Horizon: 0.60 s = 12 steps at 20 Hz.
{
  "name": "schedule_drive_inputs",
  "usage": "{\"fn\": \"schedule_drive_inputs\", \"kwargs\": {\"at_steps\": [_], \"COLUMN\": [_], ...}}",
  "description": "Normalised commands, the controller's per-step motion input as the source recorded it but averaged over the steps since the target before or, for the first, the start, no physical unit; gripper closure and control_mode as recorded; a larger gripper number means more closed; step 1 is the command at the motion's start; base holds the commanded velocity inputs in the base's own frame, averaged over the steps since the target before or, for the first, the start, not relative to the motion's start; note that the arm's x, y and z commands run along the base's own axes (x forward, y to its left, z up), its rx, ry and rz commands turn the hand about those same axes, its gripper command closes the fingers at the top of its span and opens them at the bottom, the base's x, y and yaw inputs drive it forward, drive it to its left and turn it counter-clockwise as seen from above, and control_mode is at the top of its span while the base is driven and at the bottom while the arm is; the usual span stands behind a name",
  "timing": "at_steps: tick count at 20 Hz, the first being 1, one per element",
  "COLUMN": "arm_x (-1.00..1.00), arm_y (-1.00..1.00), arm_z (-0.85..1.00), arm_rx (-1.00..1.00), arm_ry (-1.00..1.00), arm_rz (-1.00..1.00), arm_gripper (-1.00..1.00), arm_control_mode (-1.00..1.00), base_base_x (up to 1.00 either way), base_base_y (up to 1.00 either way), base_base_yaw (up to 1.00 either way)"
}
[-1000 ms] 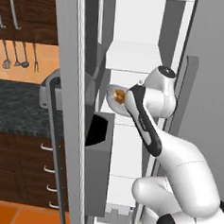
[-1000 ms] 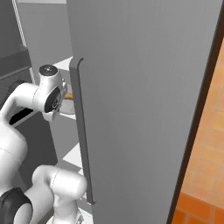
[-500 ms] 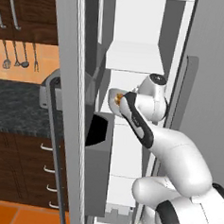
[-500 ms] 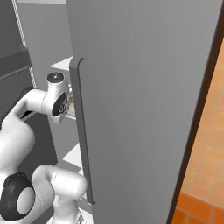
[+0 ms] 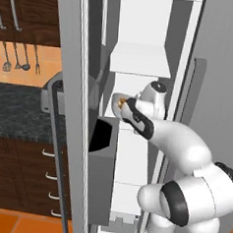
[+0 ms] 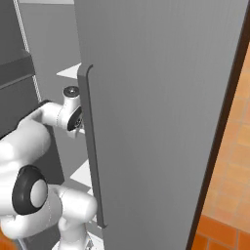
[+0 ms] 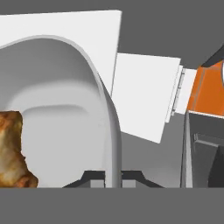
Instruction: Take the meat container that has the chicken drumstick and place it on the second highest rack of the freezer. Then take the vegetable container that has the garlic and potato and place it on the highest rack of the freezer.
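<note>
My arm (image 5: 185, 148) is white with dark joints. The freezer (image 5: 82, 136) is grey outside, its door (image 6: 161, 97) plain grey, its shelves (image 5: 140, 60) white. The tray (image 7: 65, 118) I hold is pale grey-white, the drumstick (image 7: 13, 151) mottled golden-brown. The worktop (image 5: 15, 111) is speckled black, the drawers (image 5: 30, 174) dark brown wood, the floor (image 6: 229, 195) orange tile.

1. Dark speckled stone countertop (image 5: 15, 119) left of the hand, lower than it.
2. Dark brown wooden drawer fronts (image 5: 20, 180) with small pale handles under that countertop.
3. Orange tiled wall strip (image 5: 29, 58) above the countertop, with dark hanging kitchen utensils (image 5: 16, 62) on it.
4. Dark brown wooden upper cabinets (image 5: 34, 11) with long metal handles above the tiles.
5. Orange tiled floor (image 6: 229, 195) far right of the hand and below it; also at lower left in the left base view.
6. Even, flat lighting.
</note>
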Motion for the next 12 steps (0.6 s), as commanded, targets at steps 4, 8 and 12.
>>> {"fn": "schedule_drive_inputs", "kwargs": {"at_steps": [4, 8, 12], "arm_x": [0.47, 0.51, 0.61], "arm_y": [0.00, 0.00, 0.00], "arm_z": [-0.32, -0.30, -0.26], "arm_rx": [0.00, 0.00, -0.01], "arm_ry": [0.00, 0.00, 0.00], "arm_rz": [0.00, 0.00, -0.03], "arm_gripper": [1.00, 1.00, 1.00], "arm_control_mode": [-1.00, -1.00, -1.00], "base_base_x": [0.00, 0.00, 0.00], "base_base_y": [0.00, 0.00, 0.00], "base_base_yaw": [0.00, 0.00, 0.00]}}
